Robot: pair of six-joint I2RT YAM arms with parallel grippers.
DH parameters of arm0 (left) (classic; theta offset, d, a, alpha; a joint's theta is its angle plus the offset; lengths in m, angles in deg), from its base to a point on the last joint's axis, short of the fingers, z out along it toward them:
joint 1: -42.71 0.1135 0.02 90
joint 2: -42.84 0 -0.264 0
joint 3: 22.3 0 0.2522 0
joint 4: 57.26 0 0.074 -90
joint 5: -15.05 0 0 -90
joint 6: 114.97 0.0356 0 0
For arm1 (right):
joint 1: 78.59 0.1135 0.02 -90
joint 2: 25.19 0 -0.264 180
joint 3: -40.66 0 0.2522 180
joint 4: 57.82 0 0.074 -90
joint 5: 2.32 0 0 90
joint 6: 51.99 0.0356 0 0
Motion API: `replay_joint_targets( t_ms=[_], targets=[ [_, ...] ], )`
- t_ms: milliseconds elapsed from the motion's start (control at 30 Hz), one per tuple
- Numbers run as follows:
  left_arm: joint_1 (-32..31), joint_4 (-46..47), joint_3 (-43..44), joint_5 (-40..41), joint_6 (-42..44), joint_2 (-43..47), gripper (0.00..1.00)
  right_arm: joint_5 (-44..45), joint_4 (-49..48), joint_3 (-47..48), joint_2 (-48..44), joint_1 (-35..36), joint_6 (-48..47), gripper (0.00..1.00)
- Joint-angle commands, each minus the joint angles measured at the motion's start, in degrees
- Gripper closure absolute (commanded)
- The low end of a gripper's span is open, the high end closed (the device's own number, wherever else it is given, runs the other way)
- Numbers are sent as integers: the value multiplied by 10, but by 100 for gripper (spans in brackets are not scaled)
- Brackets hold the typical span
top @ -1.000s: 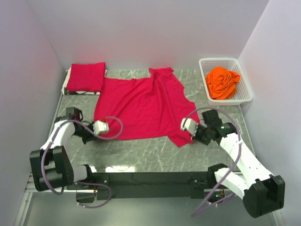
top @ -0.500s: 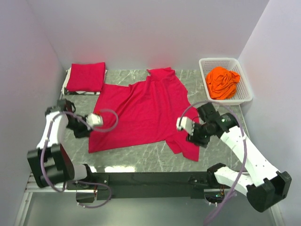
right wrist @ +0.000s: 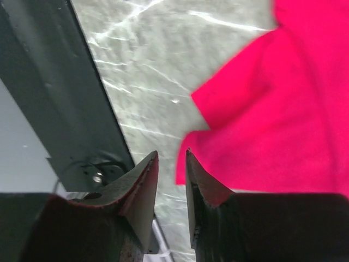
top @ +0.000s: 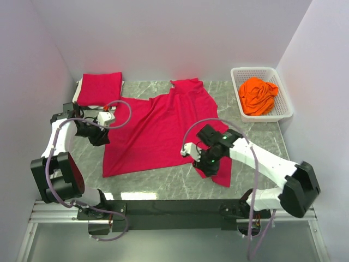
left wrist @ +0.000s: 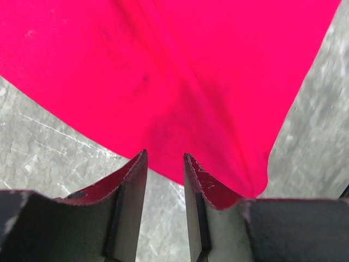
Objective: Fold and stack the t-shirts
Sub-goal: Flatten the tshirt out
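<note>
Left gripper (left wrist: pixel 165 155) and right gripper (right wrist: pixel 172 154) had released the shirt (top: pixel 158 125) and shifted along it; only wrist views showed jaws apart, empty.

White lattice basket (top: pixel 255 69) at far right corner of grey marbled table (top: pixel 158 180)

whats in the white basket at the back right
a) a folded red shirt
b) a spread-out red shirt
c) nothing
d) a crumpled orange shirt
d: the orange shirt lies bunched up inside the white basket, while the folded red shirt and the spread red shirt lie outside it on the table.
</note>
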Motion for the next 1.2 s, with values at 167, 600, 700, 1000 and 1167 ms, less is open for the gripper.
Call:
replay_joint_targets(
  t_ms=[167, 600, 700, 1000, 1167],
  targets=[
    [1, 46, 0, -38, -50, 6, 60, 79, -75, -22, 129, 67, 98, 61],
    [2, 80, -22, -11, -49, 24, 61, 130, -146, -40, 230, 106, 146, 78],
    [2, 79, -23, -11, -44, 26, 61, 102, -138, -35, 238, 121, 142, 100],
    [2, 52, 9, -27, -33, -1, 62, -154, 4, 46, 196, 180, 52, 100],
    [-4, 59, 12, -27, -50, -19, 60, -146, 37, 110, 182, 94, 36, 66]
  ],
)
